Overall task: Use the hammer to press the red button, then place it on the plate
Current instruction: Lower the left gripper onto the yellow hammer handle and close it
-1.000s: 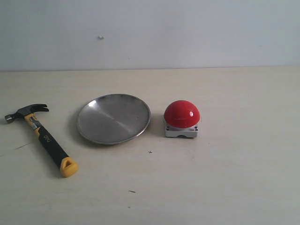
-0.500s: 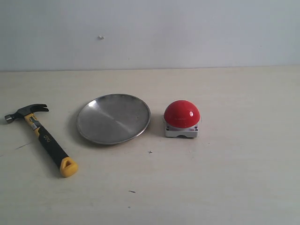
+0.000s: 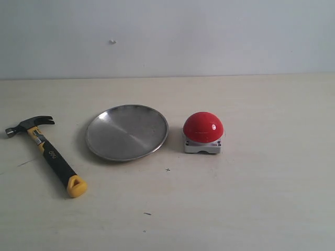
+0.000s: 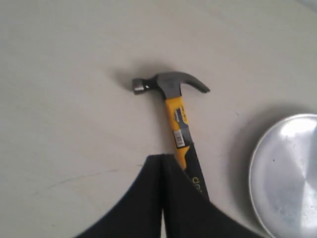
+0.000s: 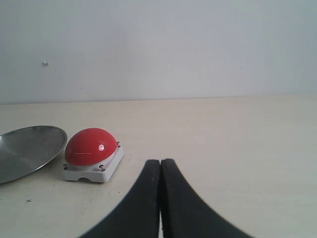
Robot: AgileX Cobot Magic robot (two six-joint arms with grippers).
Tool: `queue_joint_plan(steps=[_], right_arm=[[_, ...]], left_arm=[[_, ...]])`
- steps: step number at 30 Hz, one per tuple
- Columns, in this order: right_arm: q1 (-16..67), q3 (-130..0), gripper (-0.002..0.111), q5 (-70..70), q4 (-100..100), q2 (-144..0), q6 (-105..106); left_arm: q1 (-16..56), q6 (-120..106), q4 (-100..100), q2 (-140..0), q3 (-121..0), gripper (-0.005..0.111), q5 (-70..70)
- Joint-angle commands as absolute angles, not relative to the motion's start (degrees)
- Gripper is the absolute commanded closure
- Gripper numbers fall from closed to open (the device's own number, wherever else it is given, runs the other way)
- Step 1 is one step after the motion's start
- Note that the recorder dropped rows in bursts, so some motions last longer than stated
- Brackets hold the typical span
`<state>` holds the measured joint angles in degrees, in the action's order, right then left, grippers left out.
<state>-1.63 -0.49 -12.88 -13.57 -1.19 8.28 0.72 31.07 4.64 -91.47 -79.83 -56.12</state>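
Note:
The hammer (image 3: 46, 152) lies flat on the table at the left, dark head toward the back, yellow end cap toward the front. The steel plate (image 3: 126, 132) sits in the middle, and the red button (image 3: 203, 127) on its grey base stands just right of it. Neither arm shows in the exterior view. My left gripper (image 4: 163, 157) is shut and empty, hovering over the hammer (image 4: 174, 111) and hiding part of its black handle; the plate (image 4: 290, 173) is beside it. My right gripper (image 5: 160, 162) is shut and empty, with the button (image 5: 90, 147) and plate (image 5: 27, 148) ahead of it.
A pale wall (image 3: 167, 36) closes off the back of the light wooden table (image 3: 261, 198). A few small dark specks (image 3: 147, 213) mark the tabletop near the front.

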Motion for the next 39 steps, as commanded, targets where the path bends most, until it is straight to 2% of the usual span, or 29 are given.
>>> queue_joint_plan(steps=[1,5,7,8,10,12,39], right_arm=[[-1.97,-0.3,0.108,-12.75,-13.3,-0.78,8.27],[-1.97,-0.3,0.108,-12.75,-13.3,-0.78,8.27],[-1.97,-0.3,0.108,-12.75,-13.3,-0.78,8.27],[-1.97,-0.3,0.108,-12.75,-13.3,-0.78,8.27],[-1.97,-0.3,0.108,-12.75,-13.3,-0.78,8.27],[-1.97,-0.3,0.108,-12.75,-13.3,-0.78,8.27],[-1.97,-0.3,0.108,-12.75,-13.3,-0.78,8.27]], left_arm=[[5.81,35.85,3.94,-99.27,-80.69,0.106,-52.64],[8.15,37.92,3.94,-106.15,-83.68,0.094,-52.76],[8.72,38.76,3.8,-109.19,-85.69,0.082,-54.11],[8.72,40.42,3.37,-111.48,-87.35,0.071,-55.42],[8.72,41.06,3.28,-114.27,-89.34,0.058,-56.22],[8.72,42.42,3.28,-115.62,-91.0,0.052,-56.22],[5.07,43.51,-1.18,-127.97,-93.45,0.053,-56.65]])
